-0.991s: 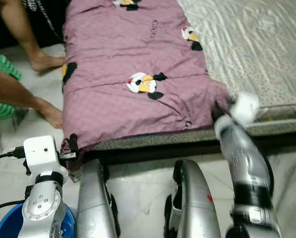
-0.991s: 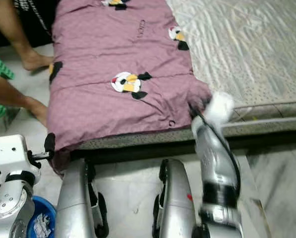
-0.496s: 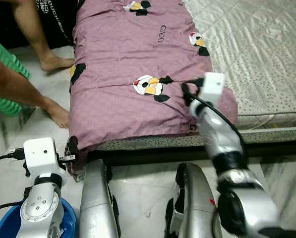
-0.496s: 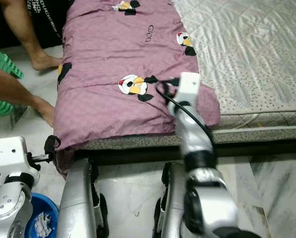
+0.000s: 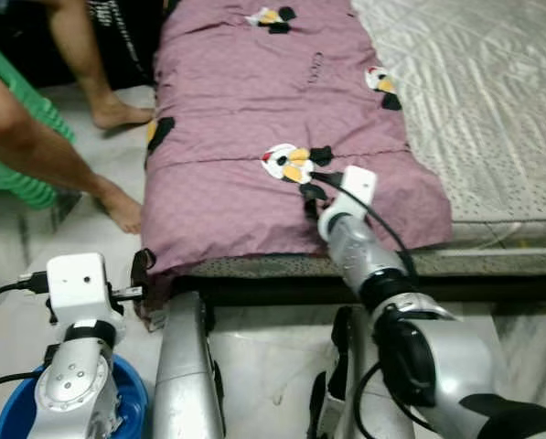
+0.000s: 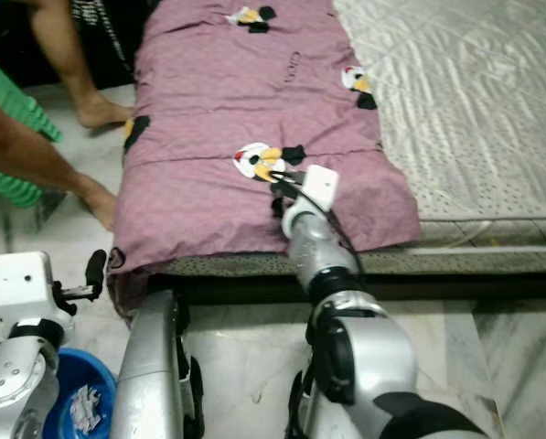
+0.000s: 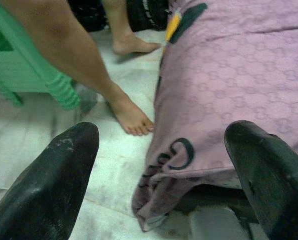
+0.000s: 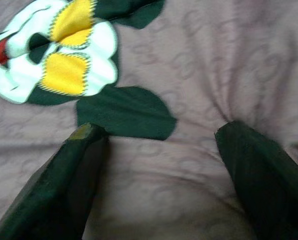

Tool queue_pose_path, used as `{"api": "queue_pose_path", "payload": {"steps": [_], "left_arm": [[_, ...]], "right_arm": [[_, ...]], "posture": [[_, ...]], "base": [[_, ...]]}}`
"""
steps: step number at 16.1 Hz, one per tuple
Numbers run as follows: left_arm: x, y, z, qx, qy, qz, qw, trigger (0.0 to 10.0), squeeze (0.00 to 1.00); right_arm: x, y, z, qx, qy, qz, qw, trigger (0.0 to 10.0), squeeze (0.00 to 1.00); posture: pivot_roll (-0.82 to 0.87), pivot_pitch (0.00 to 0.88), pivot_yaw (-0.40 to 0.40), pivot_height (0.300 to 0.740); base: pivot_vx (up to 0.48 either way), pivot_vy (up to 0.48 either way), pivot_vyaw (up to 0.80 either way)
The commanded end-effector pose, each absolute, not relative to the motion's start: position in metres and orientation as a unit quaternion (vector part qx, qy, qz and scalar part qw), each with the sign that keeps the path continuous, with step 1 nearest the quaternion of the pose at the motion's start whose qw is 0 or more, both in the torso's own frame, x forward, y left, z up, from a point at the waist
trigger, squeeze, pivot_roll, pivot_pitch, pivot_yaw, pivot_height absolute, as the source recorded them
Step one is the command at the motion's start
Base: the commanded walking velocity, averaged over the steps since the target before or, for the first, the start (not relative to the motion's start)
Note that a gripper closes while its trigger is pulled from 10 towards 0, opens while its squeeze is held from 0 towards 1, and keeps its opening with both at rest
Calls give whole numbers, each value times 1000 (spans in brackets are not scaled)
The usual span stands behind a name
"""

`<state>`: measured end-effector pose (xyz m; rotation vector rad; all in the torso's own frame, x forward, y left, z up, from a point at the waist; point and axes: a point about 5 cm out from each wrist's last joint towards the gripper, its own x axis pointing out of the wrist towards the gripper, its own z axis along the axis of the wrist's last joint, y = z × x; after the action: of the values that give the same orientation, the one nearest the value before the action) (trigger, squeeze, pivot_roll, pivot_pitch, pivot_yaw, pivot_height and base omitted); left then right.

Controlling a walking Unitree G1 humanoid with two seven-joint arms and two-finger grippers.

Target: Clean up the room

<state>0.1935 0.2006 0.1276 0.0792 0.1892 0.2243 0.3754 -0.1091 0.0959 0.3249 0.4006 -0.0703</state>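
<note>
While our right gripper (image 8: 158, 150) presses its spread fingers (image 8: 84, 150) into the purple quilt (image 5: 254, 119), we see the cloth puckering between them, just beside the white and yellow patch (image 8: 59, 65) with its dark green leaf shape. The quilt lies on the bed (image 5: 492, 101), its long axis running away from us, its near end hanging over the bed's edge ahead of the left gripper (image 7: 163, 165). To the right of the right gripper the pale mattress (image 6: 474, 91) is bare of quilt.

Our left gripper hangs low beside the bed with its fingers (image 7: 54, 170) wide apart and nothing between them, facing the drooping quilt corner. Beyond it, a person's bare feet (image 7: 131, 115) stand on the marble floor (image 5: 35, 238), next to something green (image 7: 24, 65). Under the left arm sits a blue bucket (image 6: 80, 402) holding crumpled scraps.

Half a second ago our right gripper was further right, near the quilt's right edge; it has moved left toward the patch. The camera view has also shifted.
</note>
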Motion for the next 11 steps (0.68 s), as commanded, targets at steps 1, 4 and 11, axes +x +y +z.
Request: {"api": "queue_pose_path", "payload": {"steps": [1, 4, 11], "left_arm": [[190, 203, 127, 45, 101, 114, 987, 10000, 0], [192, 198, 125, 41, 102, 109, 988, 10000, 0], [196, 196, 124, 38, 101, 101, 989, 10000, 0]], "right_arm": [[369, -129, 82, 155, 212, -77, 962, 10000, 1000], [363, -179, 77, 103, 206, -175, 957, 10000, 1000], [348, -207, 66, 95, 194, -217, 952, 10000, 1000]], "posture": [[191, 150, 9, 543], [181, 137, 4, 543], [152, 131, 16, 543]], "base": [[0, 0, 0], [0, 0, 0], [0, 0, 0]]}}
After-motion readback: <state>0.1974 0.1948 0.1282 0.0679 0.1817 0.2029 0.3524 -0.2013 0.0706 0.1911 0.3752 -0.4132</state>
